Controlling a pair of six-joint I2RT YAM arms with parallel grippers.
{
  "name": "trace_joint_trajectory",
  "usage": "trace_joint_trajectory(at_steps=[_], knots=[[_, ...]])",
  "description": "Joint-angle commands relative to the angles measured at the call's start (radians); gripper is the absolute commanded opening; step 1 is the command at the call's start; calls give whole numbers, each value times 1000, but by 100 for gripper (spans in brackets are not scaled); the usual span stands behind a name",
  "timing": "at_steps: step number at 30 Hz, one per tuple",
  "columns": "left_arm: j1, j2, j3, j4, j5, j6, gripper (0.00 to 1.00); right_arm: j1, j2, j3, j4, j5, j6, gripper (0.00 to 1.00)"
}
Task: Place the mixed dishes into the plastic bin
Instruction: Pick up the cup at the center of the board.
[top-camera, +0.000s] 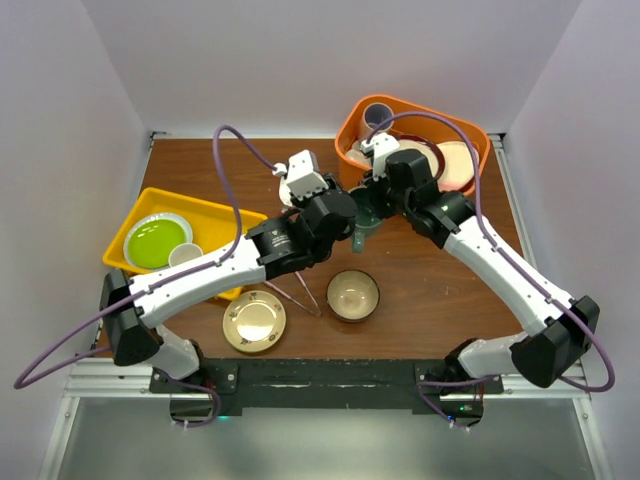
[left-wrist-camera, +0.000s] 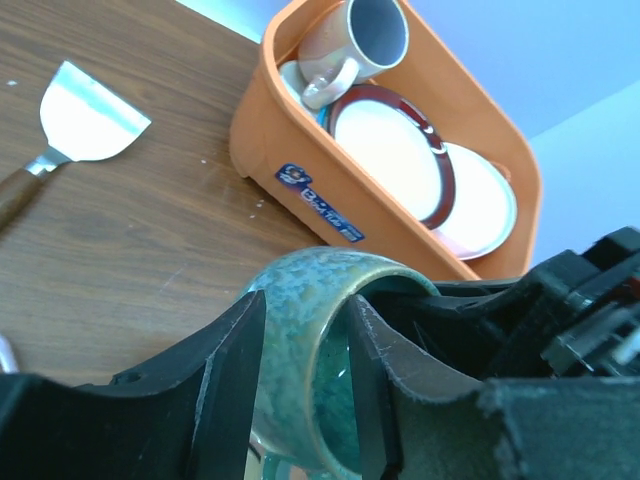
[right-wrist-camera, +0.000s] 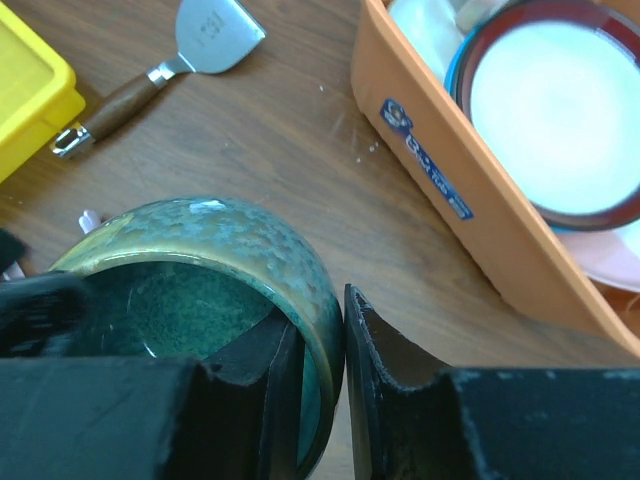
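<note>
**Two grippers sharing one teal mug beside the bin**

In the centre of the top view, the teal mug (top-camera: 362, 234) is sitting between the two wrists, just off the lower-left corner of the plastic bin (top-camera: 349, 135) in the upper right. It is clear of the table.

The left gripper (left-wrist-camera: 305, 350) is opening around the mug's wall, with one finger outside the rim and one inside. The right gripper (right-wrist-camera: 322, 350) is straddling another stretch of the rim the same way and appears to be clamping it (a thin dark sliver beside its outer finger is making that contact hard to confirm). I am reading this as a handover to the arm nearer the bin.

Doing it well probably means one gripper loosening only once the other is holding firmly, with neither arm pulling while both are clamped, since glazed ceramic is slippery and chips easily.

The bin is already crowded. The lavender mug (left-wrist-camera: 350, 45) is lying at its upper end, and the brown-rimmed plate (left-wrist-camera: 392, 150) is leaning across the middle. The teal mug should therefore be rising above the orange wall and then lowering gently, not dropping.
</note>
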Motion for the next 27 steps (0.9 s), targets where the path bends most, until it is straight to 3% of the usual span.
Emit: trace_joint_trajectory(at_steps=[1,7,14,18,27], knots=[[31,-108,-85,209,46,123,46,-37,-23,47,75,-80,53,0],[111,-254,-267,491,347,357,65,-62,-21,43,89,-99,38,0],[197,-375,-369,533,630,527,83,-128,12,110,98,-116,16,0],[215,-418,-413,476,697,621,88,-187,44,171,100,-136,10,0],[227,-533,-541,358,665,711,92,-315,150,316,121,-111,1,0]])
